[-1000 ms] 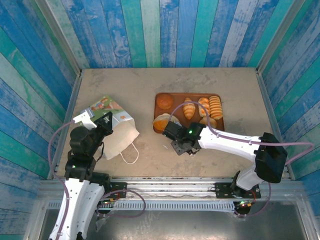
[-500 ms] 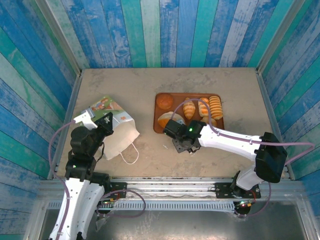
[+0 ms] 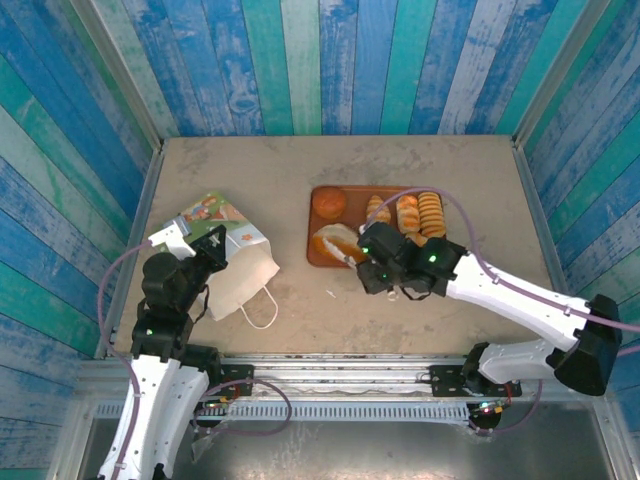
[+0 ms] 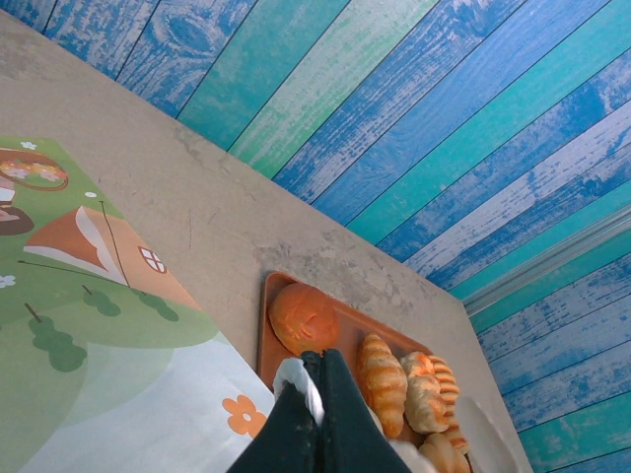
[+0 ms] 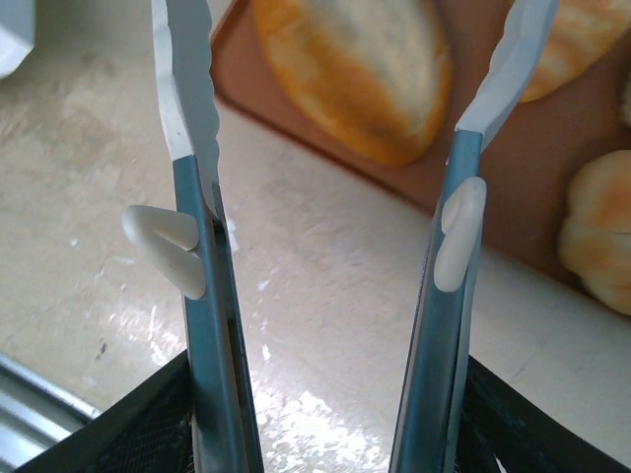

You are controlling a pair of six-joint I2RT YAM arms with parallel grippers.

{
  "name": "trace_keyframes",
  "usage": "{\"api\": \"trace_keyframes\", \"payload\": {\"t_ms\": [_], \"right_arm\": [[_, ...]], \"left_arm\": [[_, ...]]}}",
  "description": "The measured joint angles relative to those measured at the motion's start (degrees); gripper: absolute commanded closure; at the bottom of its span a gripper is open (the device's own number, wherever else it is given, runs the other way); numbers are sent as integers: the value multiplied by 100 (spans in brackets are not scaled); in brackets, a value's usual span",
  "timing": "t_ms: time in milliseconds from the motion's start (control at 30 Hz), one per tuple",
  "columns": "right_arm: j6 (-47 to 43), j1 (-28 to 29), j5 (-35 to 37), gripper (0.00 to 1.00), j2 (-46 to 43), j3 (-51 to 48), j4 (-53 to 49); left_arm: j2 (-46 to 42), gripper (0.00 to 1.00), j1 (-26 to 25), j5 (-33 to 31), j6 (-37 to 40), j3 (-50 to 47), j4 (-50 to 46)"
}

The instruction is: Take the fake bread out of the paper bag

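The paper bag lies on its side at the left, printed face up. My left gripper is shut on a white fold of the bag's edge. Fake bread sits on the brown tray: a round bun, an oval loaf, a croissant and striped rolls. My right gripper stands open above the oval loaf at the tray's near-left corner, nothing between its fingers.
The tray's near rim crosses the right wrist view, with another bun at its right. The bag's loop handle lies toward the near edge. Blue plank walls close in the tabletop on three sides.
My right gripper has opened wider and risen, and the oval loaf still lies partly covered on the tray. The left arm and the bag have not moved.
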Motion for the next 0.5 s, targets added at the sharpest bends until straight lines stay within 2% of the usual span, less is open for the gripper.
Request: {"api": "trace_keyframes", "payload": {"t_ms": [233,500], "right_arm": [[-306,-649,-315,42,245,-98,146],[-490,-717,-1043,46,798,-286,420]], "left_arm": [[-2,100,0,2,-2,0,-4],[-42,100,0,-2,-2,0,-35]]}}
